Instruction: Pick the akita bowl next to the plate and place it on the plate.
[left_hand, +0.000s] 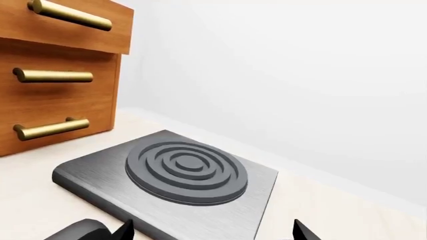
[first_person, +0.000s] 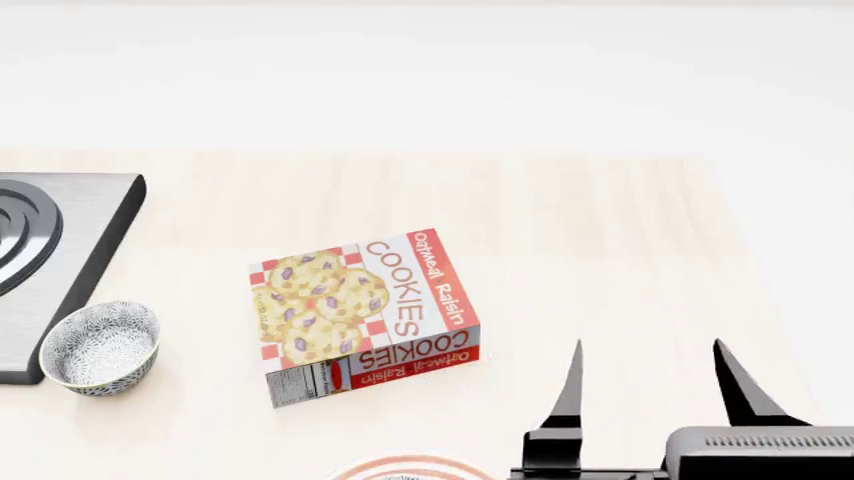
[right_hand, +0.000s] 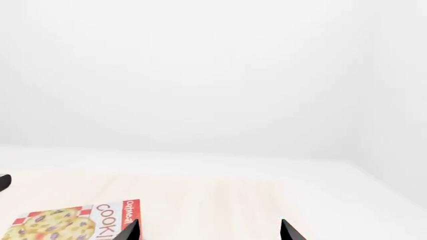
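A small akita bowl (first_person: 100, 347), grey-and-white patterned outside and pale inside, stands upright at the left of the head view, beside the hob's near corner. Only a red-striped sliver of the plate (first_person: 407, 468) shows at that view's bottom edge, well apart from this bowl. My right gripper (first_person: 650, 350) is open at the bottom right, over bare counter to the right of the plate, holding nothing. In its own view the right gripper (right_hand: 208, 231) has wide-set tips. My left gripper (left_hand: 212, 230) is open and empty over the hob's edge; it is outside the head view.
An Oatmeal Raisin cookies box (first_person: 363, 315) lies flat mid-counter between the bowl and my right gripper, and shows again as the box (right_hand: 60, 222). A grey hob (left_hand: 180, 172) with a ringed burner sits by wooden drawers (left_hand: 57, 75) with brass handles. A white wall is behind.
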